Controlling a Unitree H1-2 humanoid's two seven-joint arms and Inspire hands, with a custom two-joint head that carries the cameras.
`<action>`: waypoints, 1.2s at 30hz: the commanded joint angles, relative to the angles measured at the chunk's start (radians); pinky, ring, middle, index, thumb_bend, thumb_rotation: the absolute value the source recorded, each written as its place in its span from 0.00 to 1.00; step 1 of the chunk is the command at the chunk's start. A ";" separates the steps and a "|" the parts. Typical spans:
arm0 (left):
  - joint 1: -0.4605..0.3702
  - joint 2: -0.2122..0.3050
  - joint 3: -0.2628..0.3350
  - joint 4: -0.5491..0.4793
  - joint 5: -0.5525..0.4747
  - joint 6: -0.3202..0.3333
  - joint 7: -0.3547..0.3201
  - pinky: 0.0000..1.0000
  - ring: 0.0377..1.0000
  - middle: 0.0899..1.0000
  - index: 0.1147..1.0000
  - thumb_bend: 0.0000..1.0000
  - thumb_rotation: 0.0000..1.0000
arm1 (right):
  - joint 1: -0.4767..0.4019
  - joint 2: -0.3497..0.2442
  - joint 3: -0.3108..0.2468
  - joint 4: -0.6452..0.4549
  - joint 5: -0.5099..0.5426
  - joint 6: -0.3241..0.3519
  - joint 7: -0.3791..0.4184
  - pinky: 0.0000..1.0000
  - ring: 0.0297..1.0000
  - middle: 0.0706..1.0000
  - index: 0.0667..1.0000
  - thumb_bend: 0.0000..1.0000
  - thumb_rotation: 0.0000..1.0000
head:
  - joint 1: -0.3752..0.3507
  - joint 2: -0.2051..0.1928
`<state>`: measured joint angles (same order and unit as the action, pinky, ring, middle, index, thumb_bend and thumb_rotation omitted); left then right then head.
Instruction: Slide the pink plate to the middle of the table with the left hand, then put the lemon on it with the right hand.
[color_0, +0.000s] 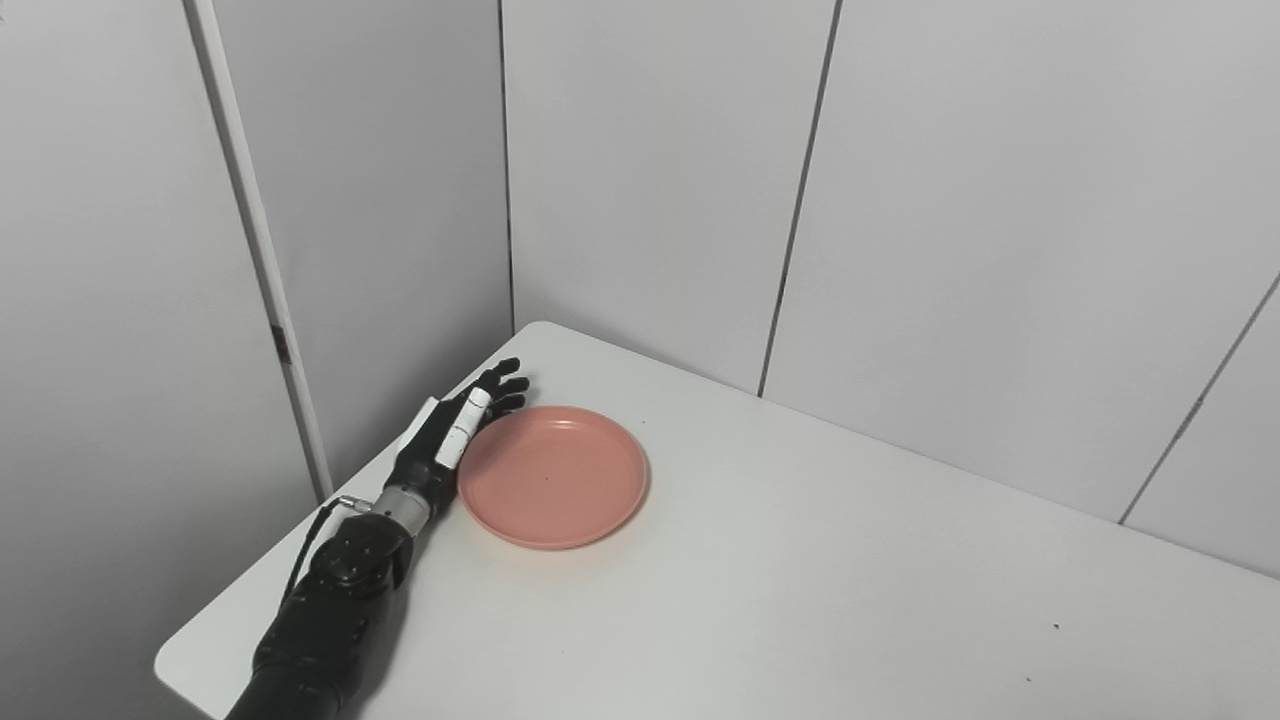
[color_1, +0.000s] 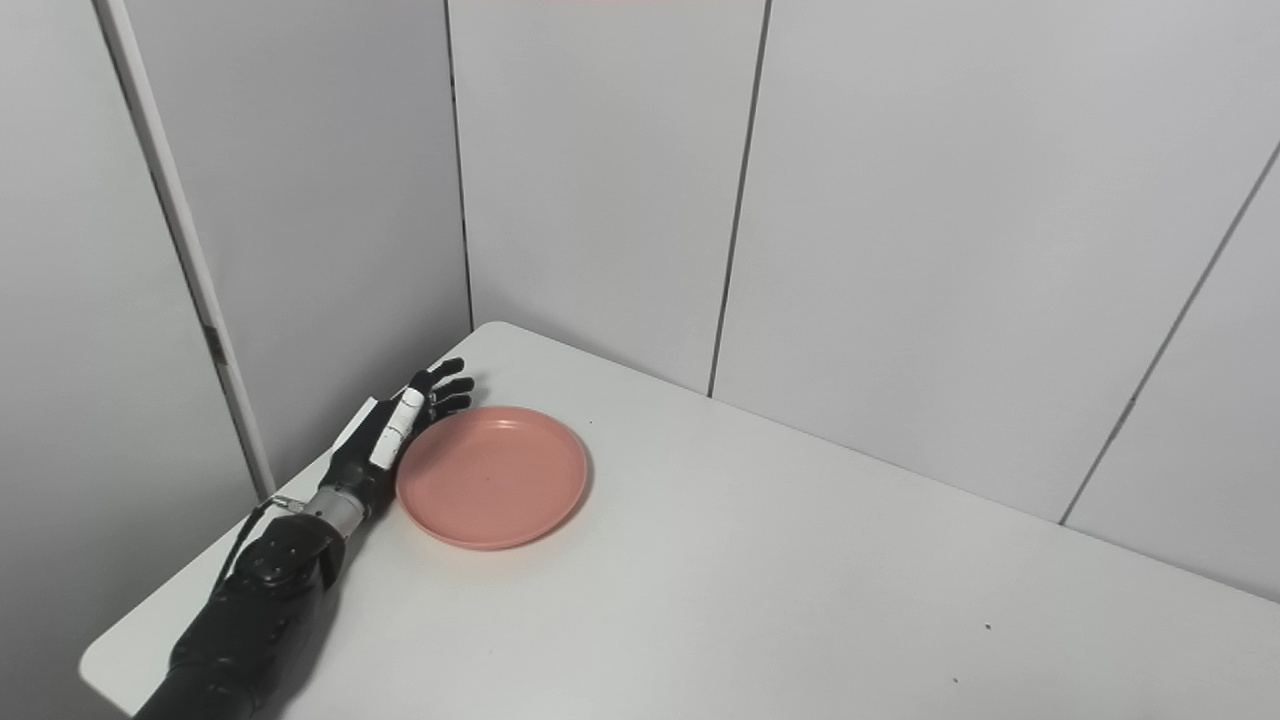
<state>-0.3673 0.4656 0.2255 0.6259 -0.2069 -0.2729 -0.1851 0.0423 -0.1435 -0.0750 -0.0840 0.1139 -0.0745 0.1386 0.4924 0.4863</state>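
Note:
A round pink plate (color_0: 552, 476) lies flat and empty on the white table (color_0: 800, 560), near its far left corner. My left hand (color_0: 452, 428) rests open on the table along the plate's left rim, fingers stretched out toward the back corner and holding nothing. It touches or nearly touches the rim. In the right eye view the same plate (color_1: 491, 475) and left hand (color_1: 392, 428) appear. No lemon shows in either view. My right hand is out of sight.
Grey wall panels (color_0: 660, 180) close in the table at the back and left. The table's left edge (color_0: 190, 650) runs just beside my left forearm (color_0: 330, 610).

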 joint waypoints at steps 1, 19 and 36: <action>-0.004 -0.031 -0.022 -0.016 -0.004 0.016 -0.025 0.92 0.90 0.88 0.88 0.85 1.00 | 0.005 0.014 0.004 0.021 0.002 -0.034 -0.007 0.92 0.96 0.96 0.96 0.95 0.96 | -0.001 0.001; 0.013 -0.082 -0.065 -0.079 0.020 0.047 -0.018 0.98 0.94 0.91 0.90 0.83 1.00 | 0.002 0.026 0.011 0.026 -0.001 -0.035 0.000 0.95 0.98 0.97 0.98 0.97 0.96 | -0.032 0.006; 0.069 -0.133 -0.087 -0.212 -0.047 0.143 -0.059 1.00 0.98 0.95 0.94 0.86 1.00 | 0.018 0.031 0.048 -0.007 -0.014 -0.089 0.031 1.00 1.00 1.00 1.00 0.85 1.00 | -0.122 0.023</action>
<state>-0.3171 0.3588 0.1498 0.4245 -0.2336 -0.1569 -0.2083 0.0402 -0.1254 -0.0401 -0.0885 0.0952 -0.1261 0.1662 0.3697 0.5093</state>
